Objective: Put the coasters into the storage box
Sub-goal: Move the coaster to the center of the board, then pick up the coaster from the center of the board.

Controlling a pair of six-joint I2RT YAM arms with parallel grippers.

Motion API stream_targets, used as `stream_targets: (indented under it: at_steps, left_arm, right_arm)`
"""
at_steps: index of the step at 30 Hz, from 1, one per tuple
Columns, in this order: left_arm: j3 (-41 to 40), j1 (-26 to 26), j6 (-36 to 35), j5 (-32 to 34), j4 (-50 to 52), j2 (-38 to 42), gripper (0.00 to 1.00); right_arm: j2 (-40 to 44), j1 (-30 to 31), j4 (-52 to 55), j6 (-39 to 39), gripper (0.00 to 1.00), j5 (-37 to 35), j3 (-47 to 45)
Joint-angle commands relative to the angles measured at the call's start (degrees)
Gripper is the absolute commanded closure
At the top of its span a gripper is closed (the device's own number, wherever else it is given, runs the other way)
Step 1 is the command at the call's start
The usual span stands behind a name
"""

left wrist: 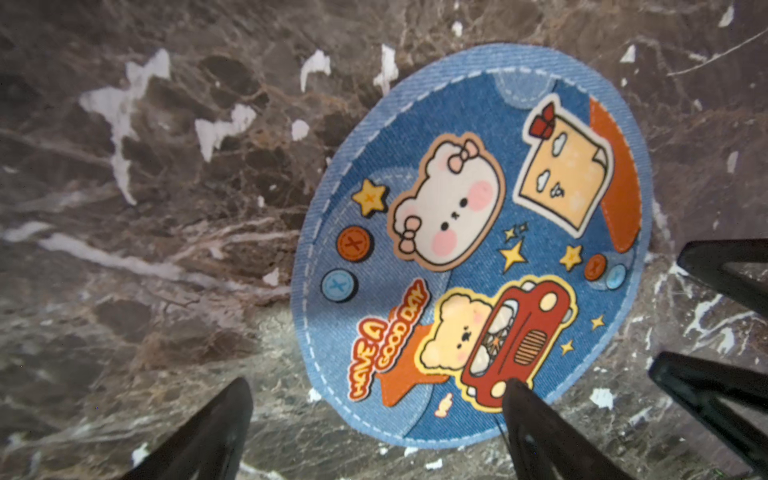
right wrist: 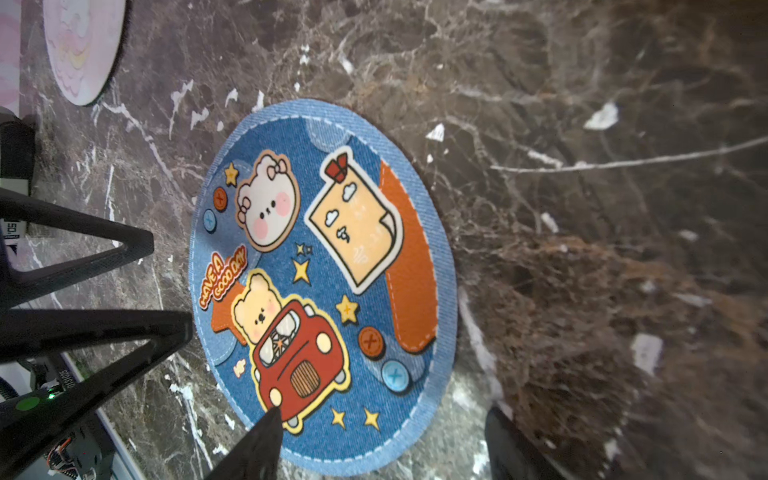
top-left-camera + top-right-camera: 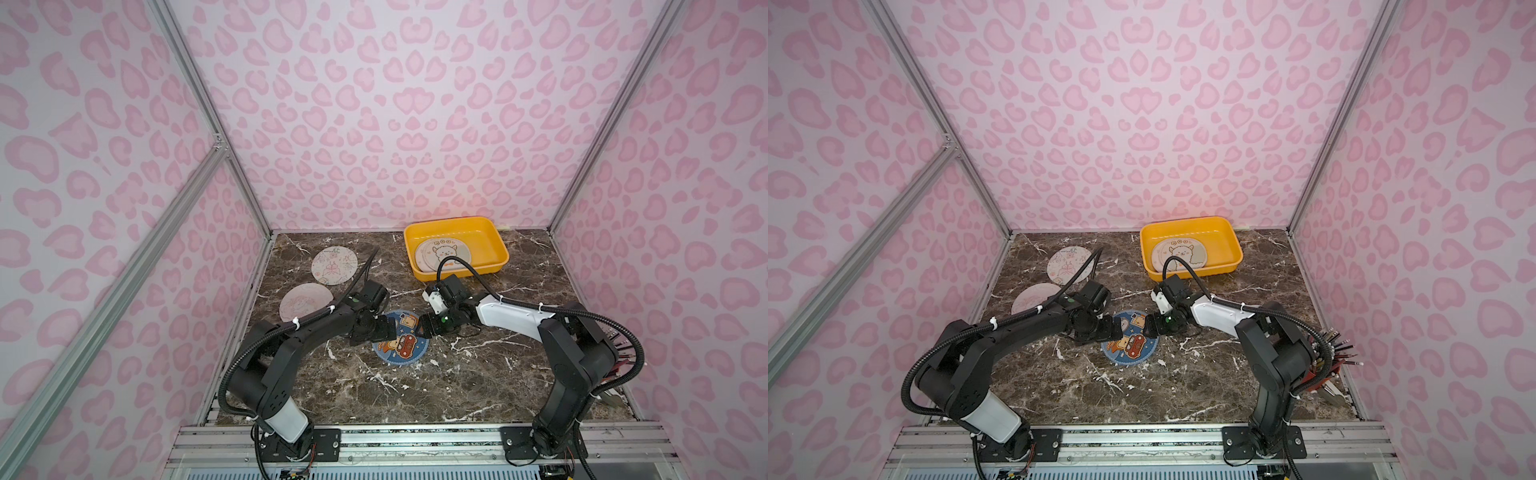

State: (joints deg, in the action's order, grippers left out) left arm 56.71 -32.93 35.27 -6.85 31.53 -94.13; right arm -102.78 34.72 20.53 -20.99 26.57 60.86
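"HAVE A GOOD DAY" coaster between left end effector and right end effector, both agape, empty

Coasters, five countable:
- One blue-rimmed coaster between left claw and right claw.
- Two beyond the left claw: butterfly coaster, pink coaster.
- Two stacked beyond the right claw: alpaca coaster over a part-hidden coaster.

Storage box: one.
Claws: two.
Pencil cup: one, well behind the right claw.
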Motion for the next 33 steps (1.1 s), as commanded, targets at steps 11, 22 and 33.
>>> stream_targets:
  at_steps: [11,22,33]
  left_arm:
    - [0.58,0.23,-1.78,-0.16,-3.73,-4.52,0.09]
    - [0.61,-0.03,-0.73,-3.48,-6.19,-5.61,0.12]
    - [0.31,-0.56,0.02,-4.86,-7.19,-6.07,0.13]
  right_arm:
    - [-1.86,0.11,-0.27,-1.73,0.29,-2.57,-0.31]
    - [-3.16,0.22,-1.17,-2.23,0.42,-1.45,-0.40]
    - [-3.76,0.52,-0.93,-1.88,0.44,-1.00,-1.15]
